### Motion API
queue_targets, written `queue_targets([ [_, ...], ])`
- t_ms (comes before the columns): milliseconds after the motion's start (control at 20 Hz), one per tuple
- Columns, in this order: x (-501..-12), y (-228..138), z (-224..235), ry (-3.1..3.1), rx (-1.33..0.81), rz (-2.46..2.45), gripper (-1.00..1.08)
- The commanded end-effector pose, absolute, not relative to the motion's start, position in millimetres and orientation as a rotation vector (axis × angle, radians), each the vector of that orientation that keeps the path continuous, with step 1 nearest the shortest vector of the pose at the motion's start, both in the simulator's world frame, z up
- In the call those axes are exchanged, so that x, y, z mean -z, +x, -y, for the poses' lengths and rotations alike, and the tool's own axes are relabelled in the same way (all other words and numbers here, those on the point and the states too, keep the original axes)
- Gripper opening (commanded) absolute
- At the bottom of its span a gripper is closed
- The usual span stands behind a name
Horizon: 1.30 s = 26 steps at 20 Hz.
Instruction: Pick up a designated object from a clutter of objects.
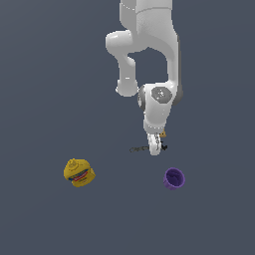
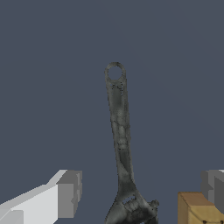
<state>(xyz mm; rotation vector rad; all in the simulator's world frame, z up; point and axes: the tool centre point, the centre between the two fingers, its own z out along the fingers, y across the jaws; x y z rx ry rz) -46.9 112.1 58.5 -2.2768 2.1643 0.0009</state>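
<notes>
The gripper (image 2: 140, 192) hangs low over the grey floor with its fingers (image 2: 68, 192) spread wide and nothing held — a stance that makes sense only as a straddle. Between them lies the dark rod (image 2: 119, 131), flat on the floor, its knobby head near the fingers and its ringed end pointing away. The tan block (image 2: 199, 210) sits just beside the far finger, so closing may nudge it. The purple cup (image 1: 174, 178) and the yellow lump (image 1: 79, 172) lie well apart from the gripper — no obstacle to a grasp.
</notes>
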Motion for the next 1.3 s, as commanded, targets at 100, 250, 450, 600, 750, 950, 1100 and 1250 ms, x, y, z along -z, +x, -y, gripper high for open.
queue_targets([
  [100, -58, -47, -112, -2.274, -0.001, -2.167, 1.00],
  [250, -53, -47, -112, -2.274, -0.001, -2.167, 1.00],
  [450, -40, -48, -112, -2.273, -0.001, -2.169, 1.00],
  [600, -25, -48, -112, -2.271, 0.000, -2.171, 1.00],
  [750, -14, -48, -112, -2.270, 0.000, -2.172, 1.00],
  [950, -8, -48, -112, -2.269, -0.001, -2.172, 1.00],
  [1100, -7, -48, -112, -2.269, -0.001, -2.172, -1.00],
  [1250, -7, -48, -112, -2.269, -0.001, -2.172, -1.00],
])
